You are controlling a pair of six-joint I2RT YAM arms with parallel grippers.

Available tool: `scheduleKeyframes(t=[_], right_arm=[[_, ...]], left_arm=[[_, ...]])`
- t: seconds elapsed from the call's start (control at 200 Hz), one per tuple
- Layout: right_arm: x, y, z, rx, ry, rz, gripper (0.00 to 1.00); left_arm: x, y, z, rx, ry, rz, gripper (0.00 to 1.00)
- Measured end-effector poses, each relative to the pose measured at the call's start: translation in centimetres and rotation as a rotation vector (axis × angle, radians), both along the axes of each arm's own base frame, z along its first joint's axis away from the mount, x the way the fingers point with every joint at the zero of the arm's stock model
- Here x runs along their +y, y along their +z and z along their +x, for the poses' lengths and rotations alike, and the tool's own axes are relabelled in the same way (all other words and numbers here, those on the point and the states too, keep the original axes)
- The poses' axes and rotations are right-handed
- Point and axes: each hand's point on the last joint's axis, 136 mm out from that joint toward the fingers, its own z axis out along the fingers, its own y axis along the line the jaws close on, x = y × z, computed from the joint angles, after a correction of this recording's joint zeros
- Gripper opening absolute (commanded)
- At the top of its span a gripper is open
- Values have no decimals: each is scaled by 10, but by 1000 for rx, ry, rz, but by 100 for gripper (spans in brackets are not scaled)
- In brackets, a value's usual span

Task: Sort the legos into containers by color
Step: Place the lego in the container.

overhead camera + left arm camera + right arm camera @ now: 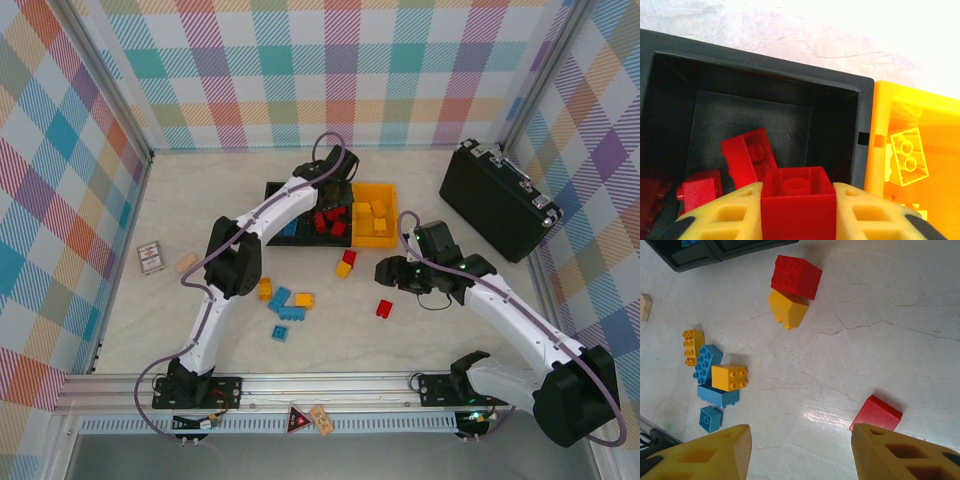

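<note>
The left gripper is seen closed on a red brick. The brick is pinched between both yellow fingers and held just over the middle black bin. Two more red bricks are found on that bin's floor, one of them tilted. The yellow bin is joined to its side, and a yellow brick is spotted inside. From above, blue bricks are made out in the left black bin of the row.

Over to the right gripper: it is held open above the table, with nothing between its fingers. A loose red brick is lying just beside one fingertip. Further out, another red brick is seen touching a yellow piece. A cluster of blue and yellow bricks is scattered well apart from them, and a tan block is glimpsed at the edge. A black case is parked at the table's far right.
</note>
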Motion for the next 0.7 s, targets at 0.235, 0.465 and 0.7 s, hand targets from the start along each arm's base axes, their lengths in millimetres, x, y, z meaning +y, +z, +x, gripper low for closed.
scheduleKeyframes(t=[0.235,0.465,0.7], right_arm=[[0,0,0,0,0,1,55],[0,-1,0,4,-4,1,55],[-2,-5,0,18,-14,-10,59]], left_arm=[[0,1,-1,4,-1,1,48],[1,1,-10,17,-21,5,48],[11,27,-45,4,-59,-35,48]])
